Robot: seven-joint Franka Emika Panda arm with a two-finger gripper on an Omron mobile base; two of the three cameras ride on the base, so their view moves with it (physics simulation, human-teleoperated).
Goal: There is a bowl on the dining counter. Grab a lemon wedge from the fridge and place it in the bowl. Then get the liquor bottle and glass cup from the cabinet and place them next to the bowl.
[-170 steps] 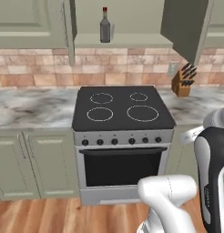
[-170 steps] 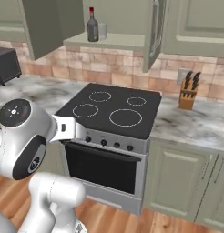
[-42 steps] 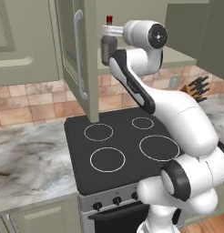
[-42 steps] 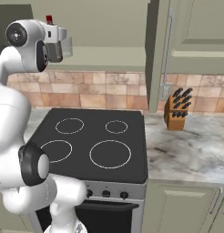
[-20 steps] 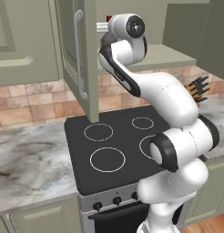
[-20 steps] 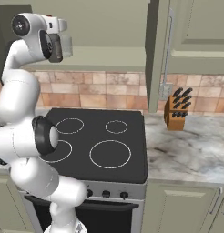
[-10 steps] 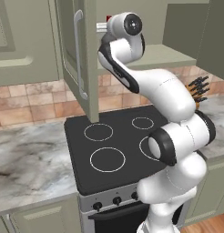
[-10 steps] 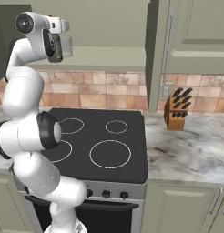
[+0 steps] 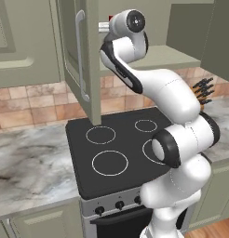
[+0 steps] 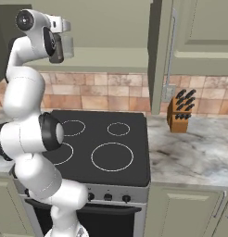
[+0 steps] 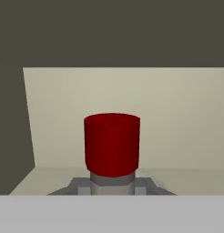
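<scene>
Glass throughout, so rigid, smooth, fairly weighty and breakable: dark grey liquor bottle with rounded shoulders, narrow neck and red cap, standing upright on the shelf of the sage-green panelled wall cabinet, door swung open above the black four-ring stove top. Seen from the hand camera dead centre, cap squarely ahead, pale neck emerging at 6 o'clock beneath it, cream back wall of the cabinet behind. Raised high to the shelf, at 12 o'clock in the left base view: two-finger gripper, level with the bottle's top. Small grey shapes flanking the neck at 5 and 7 o'clock of the cap, possibly fingertips, yet impossible to tell whether pressing the glass or standing off. Best taken on the neck just under the cap, probably, where narrow enough for the jaws and where the cap's wider edge would check any slide. Top-heavy risk otherwise: likely to swing below a high hold, hence firm squeeze, slow lift, no tilting. Wooden knife block at 3 o'clock on the marble worktop, well apart.
</scene>
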